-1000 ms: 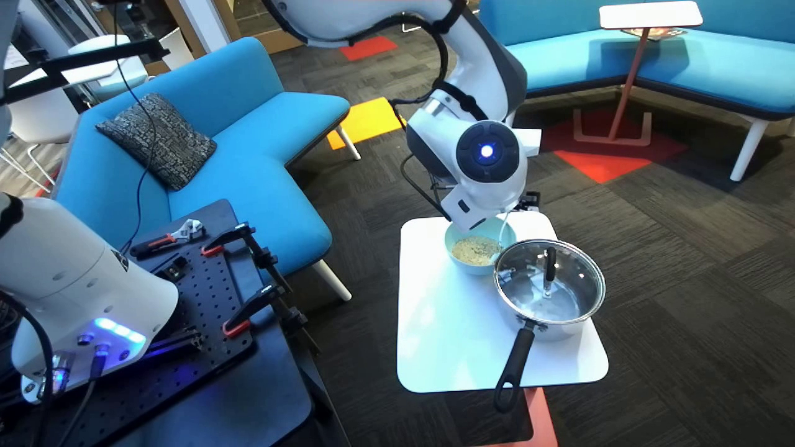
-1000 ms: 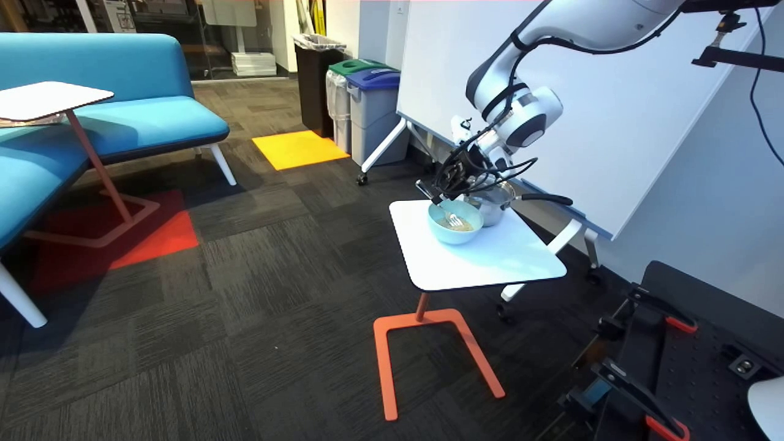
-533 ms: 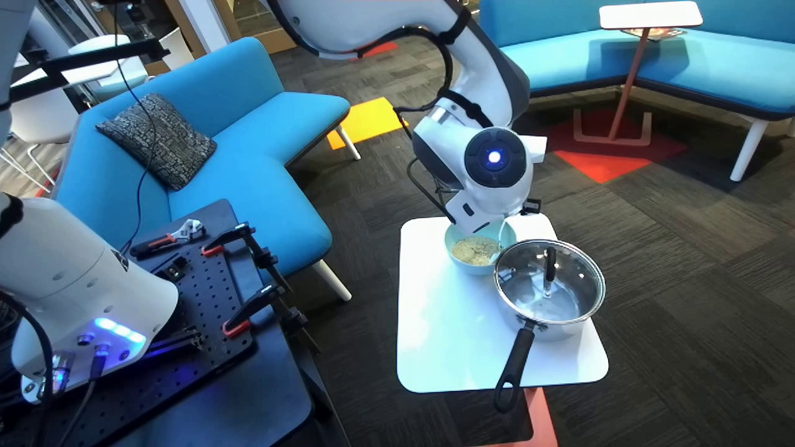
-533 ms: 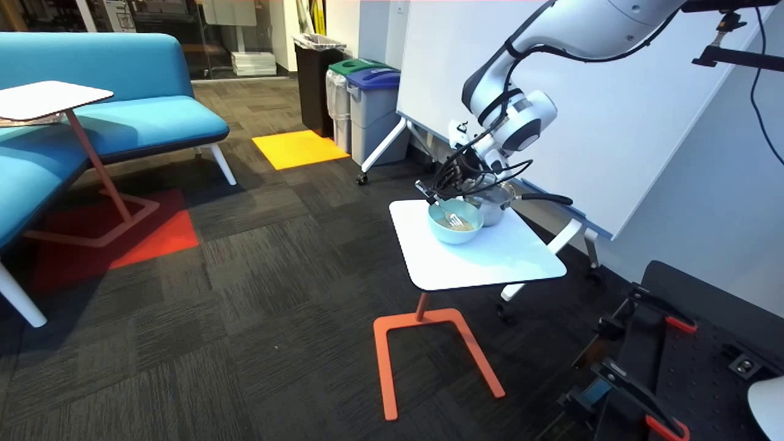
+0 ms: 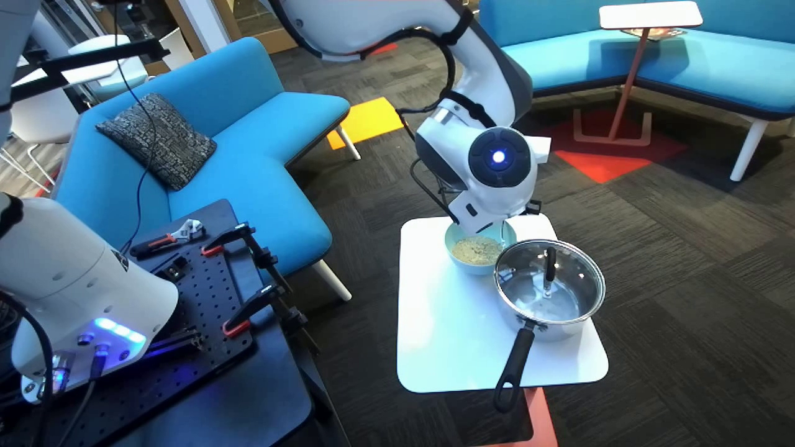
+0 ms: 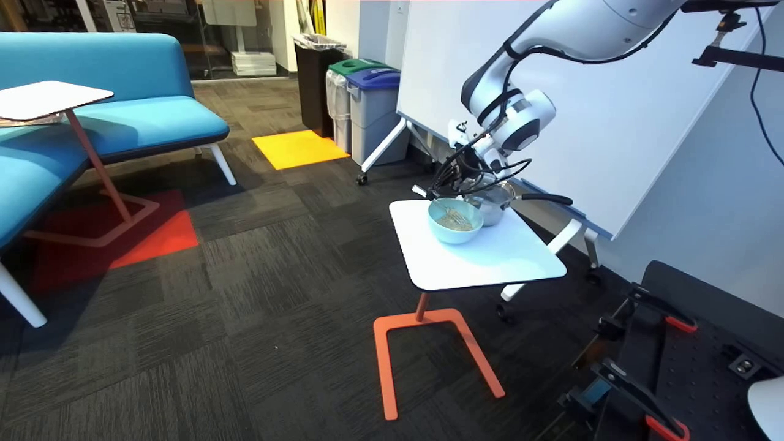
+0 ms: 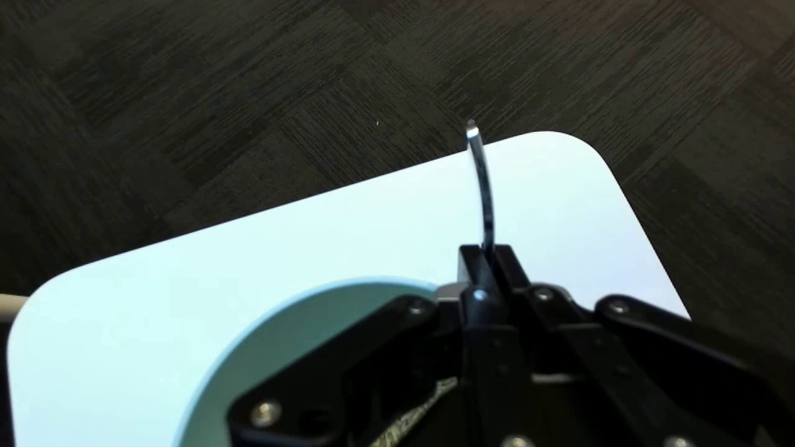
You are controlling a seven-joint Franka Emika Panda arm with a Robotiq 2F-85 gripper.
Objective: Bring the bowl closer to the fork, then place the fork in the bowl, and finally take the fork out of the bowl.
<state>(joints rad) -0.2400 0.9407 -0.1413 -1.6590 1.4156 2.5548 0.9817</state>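
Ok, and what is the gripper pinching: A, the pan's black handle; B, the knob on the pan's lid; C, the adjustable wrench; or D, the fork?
D: in the wrist view the gripper is closed on the fork, one end poking out past the tips, while an exterior view shows tines within the outline of the bowl.

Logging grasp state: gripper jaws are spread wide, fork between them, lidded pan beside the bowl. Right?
No: the wrist view shows the gripper closed on the fork, not spread wide. Rest stands: fork between the jaws, lidded pan beside the bowl.
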